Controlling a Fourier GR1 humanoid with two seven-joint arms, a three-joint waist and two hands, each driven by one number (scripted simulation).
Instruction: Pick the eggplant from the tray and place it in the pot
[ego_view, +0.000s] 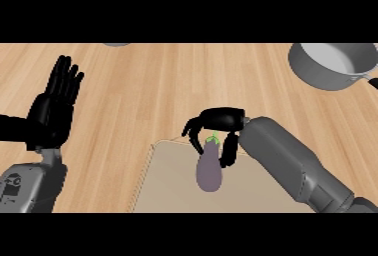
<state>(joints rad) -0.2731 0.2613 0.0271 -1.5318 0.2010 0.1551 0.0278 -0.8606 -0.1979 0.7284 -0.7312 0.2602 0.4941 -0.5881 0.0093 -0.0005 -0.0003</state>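
Wooden counter, grasp underway at lower centre.
Right hand (218, 121) curls around eggplant (209, 172) on tray (166, 187); next, lift toward upper-right pot (325, 67). Left hand (55, 102) rests open.

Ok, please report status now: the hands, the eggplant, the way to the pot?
Right hand curled around eggplant stem end, on tray. Left hand open, resting at left. Pot far right, bare counter between.

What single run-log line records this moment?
right hand: curled over eggplant stem | eggplant: on tray | pot: far right | left hand: open, resting
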